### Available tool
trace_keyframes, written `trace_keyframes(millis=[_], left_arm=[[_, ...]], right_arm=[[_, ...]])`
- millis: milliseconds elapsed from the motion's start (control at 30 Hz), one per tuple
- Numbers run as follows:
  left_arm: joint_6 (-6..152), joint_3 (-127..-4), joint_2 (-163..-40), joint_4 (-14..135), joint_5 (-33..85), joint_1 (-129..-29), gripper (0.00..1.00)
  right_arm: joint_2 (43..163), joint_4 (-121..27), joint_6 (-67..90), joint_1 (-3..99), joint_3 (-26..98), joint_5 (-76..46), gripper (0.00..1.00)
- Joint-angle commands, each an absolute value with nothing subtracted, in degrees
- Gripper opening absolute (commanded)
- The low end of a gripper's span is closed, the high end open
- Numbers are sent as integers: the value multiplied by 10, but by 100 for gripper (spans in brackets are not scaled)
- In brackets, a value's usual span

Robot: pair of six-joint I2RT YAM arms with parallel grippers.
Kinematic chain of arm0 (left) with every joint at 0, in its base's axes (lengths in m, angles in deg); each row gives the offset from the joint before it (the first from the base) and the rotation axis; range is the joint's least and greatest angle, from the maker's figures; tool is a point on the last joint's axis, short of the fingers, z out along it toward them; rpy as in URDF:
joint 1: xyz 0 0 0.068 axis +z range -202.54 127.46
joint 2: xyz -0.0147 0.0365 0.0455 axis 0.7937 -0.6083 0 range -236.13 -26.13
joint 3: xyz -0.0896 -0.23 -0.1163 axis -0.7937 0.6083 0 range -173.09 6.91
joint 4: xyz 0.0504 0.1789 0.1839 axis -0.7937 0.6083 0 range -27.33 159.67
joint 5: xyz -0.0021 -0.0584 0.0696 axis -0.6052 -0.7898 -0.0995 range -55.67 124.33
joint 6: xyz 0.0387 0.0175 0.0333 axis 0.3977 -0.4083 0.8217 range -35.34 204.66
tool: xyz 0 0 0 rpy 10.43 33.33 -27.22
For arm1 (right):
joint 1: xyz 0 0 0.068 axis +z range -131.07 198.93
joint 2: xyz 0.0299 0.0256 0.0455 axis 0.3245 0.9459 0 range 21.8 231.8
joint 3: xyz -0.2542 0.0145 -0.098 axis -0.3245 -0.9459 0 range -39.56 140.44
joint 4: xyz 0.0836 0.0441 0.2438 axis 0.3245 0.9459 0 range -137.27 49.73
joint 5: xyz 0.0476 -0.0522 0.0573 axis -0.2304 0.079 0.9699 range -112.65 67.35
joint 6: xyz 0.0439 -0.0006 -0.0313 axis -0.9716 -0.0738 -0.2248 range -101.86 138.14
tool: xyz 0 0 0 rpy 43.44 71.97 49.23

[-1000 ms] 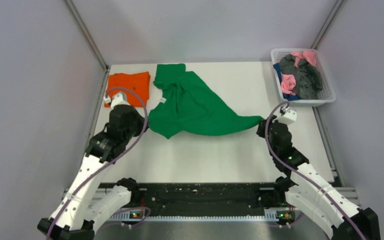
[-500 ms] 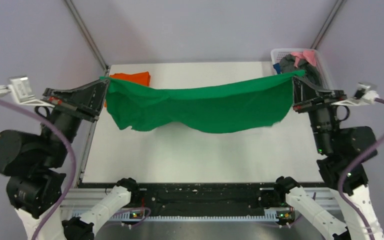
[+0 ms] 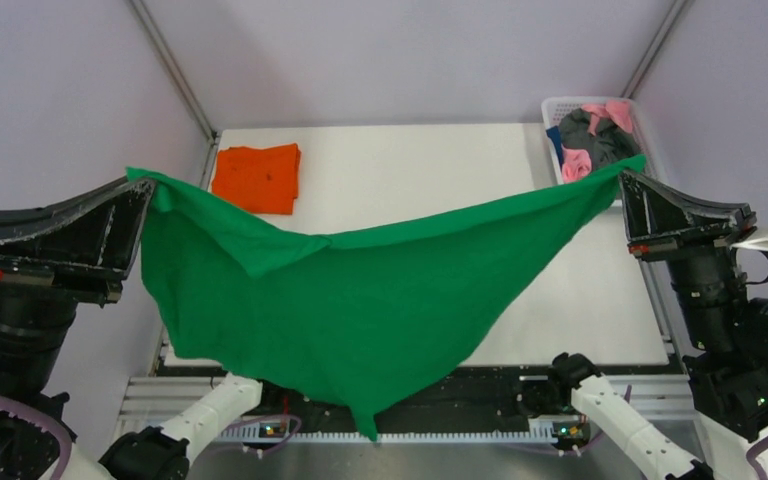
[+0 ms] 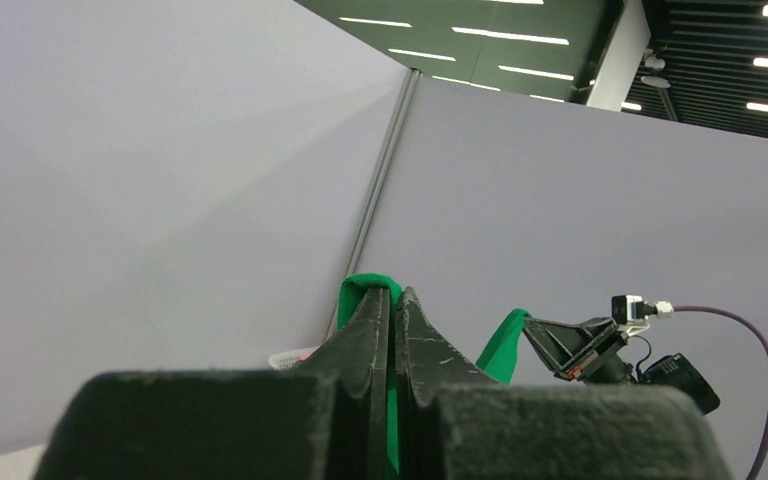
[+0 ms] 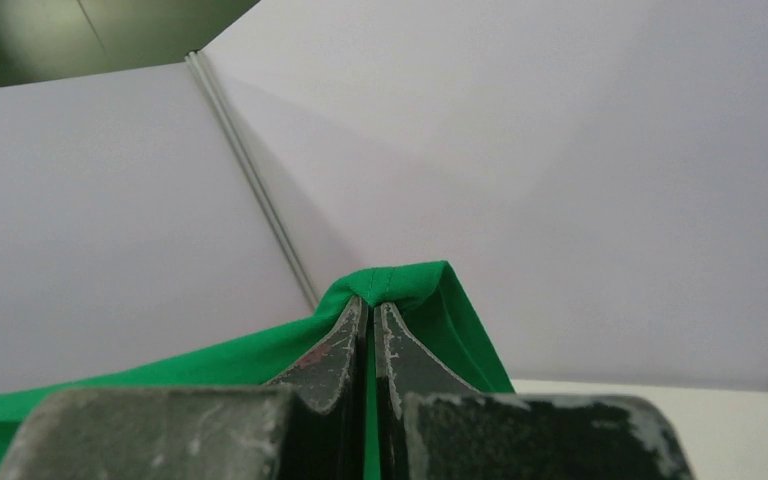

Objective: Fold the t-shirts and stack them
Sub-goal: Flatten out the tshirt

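The green t-shirt [image 3: 360, 300] hangs spread in the air between both arms, high above the table, its lower edge sagging to a point near the front rail. My left gripper [image 3: 140, 183] is shut on its left corner [image 4: 365, 290]. My right gripper [image 3: 628, 176] is shut on its right corner [image 5: 405, 280]. In the left wrist view the left gripper [image 4: 392, 298] pinches green cloth, and the right gripper [image 4: 530, 325] shows across from it. The right gripper [image 5: 370, 303] shows cloth bunched over its tips. The orange t-shirt [image 3: 257, 177] lies folded at the table's back left.
A white basket [image 3: 552, 110] at the back right holds pink, dark grey and blue garments. The white table [image 3: 430, 160] is walled by grey panels on three sides. A black rail [image 3: 460, 395] runs along the near edge by the arm bases.
Both arms have risen and come toward the camera, lifting the green t-shirt off the table. It went from a taut band to a wide hanging sheet.
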State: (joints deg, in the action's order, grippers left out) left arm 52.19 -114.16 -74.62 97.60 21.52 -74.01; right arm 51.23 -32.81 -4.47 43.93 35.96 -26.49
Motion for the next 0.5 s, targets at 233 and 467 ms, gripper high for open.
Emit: trace_keyframes(millis=[233, 467], left_arm=[[607, -986, -878, 934, 425, -738, 0], [603, -832, -1061, 833, 518, -695, 0]], right_arm=[[575, -337, -30, 435, 286, -437, 0], [734, -449, 11, 430, 135, -589, 0]])
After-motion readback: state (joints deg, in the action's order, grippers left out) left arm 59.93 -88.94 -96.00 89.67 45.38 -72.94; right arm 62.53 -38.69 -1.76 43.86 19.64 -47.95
